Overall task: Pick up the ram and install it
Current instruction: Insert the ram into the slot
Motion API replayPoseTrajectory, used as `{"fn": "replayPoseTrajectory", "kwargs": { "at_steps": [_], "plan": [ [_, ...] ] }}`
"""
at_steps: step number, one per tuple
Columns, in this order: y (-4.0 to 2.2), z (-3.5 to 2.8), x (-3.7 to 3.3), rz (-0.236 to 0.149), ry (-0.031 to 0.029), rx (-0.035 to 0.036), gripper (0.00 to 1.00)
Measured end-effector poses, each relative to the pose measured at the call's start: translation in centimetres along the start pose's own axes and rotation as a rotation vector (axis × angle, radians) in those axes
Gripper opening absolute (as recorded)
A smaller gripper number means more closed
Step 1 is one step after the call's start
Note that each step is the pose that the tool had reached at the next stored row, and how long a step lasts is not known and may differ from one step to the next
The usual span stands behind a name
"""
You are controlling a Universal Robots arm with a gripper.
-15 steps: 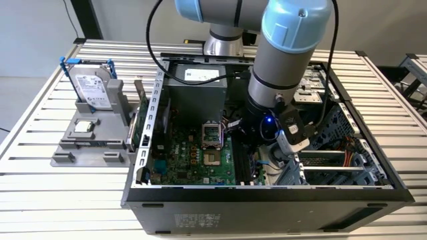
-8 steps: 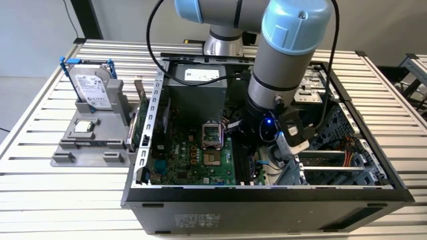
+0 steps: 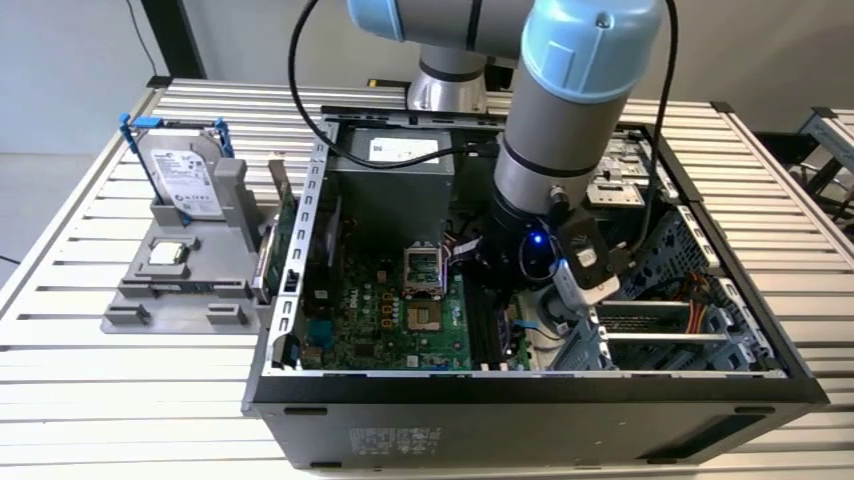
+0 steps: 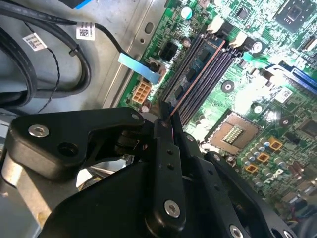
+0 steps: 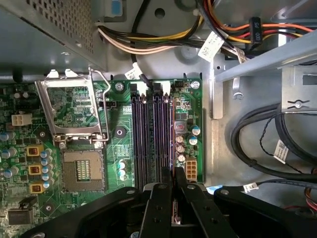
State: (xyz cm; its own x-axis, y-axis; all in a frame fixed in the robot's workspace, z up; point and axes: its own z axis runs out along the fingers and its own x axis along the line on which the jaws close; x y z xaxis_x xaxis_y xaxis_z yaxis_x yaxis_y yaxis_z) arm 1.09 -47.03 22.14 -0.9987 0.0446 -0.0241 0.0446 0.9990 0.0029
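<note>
RAM stick (image 4: 194, 84), seen at a slant in the second wrist view, stands in the bank of DIMM slots (image 5: 151, 141) on the green motherboard (image 3: 387, 320), and its near end is pinched between the black fingers (image 4: 171, 148). Part of the board face shows, with dark chips along it, but a label can't be made out. In the first wrist view the gripper (image 5: 174, 191) sits right over the slot nearest the small white connector (image 5: 191, 168), and the stick itself is hard to tell from the slot walls there.

The exterior view has the arm (image 3: 561, 130) reaching down into the open PC case (image 3: 534, 395), blocking the slots. White tags hang on the cables (image 5: 267, 144), print too small to read. The empty CPU socket (image 5: 81, 171) has its metal latch frame flipped open.

Outside the case, on the slatted surface (image 3: 107, 400), a gray fixture (image 3: 187, 280) holds a hard drive (image 3: 180, 175) in a blue frame, upright, and a small square CPU (image 3: 167, 252) lying flat.
</note>
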Motion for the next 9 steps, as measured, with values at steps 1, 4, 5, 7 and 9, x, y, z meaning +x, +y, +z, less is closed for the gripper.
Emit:
{"fn": "replayPoseTrajectory", "kwargs": {
  "at_steps": [1, 4, 5, 7, 9],
  "plan": [
    [0.00, -0.01, 0.03, -0.006, 0.0000, 0.0010, 0.00],
    [0.02, -0.01, 0.07, -0.018, 0.0005, 0.0037, 0.00],
    [0.06, -0.01, 0.08, -0.019, 0.0005, 0.0042, 0.00],
    [0.14, 0.01, 0.08, -0.019, 0.0005, 0.0047, 0.00],
    [0.17, 0.06, 0.09, -0.019, 0.0005, 0.0050, 0.00]
  ]
}}
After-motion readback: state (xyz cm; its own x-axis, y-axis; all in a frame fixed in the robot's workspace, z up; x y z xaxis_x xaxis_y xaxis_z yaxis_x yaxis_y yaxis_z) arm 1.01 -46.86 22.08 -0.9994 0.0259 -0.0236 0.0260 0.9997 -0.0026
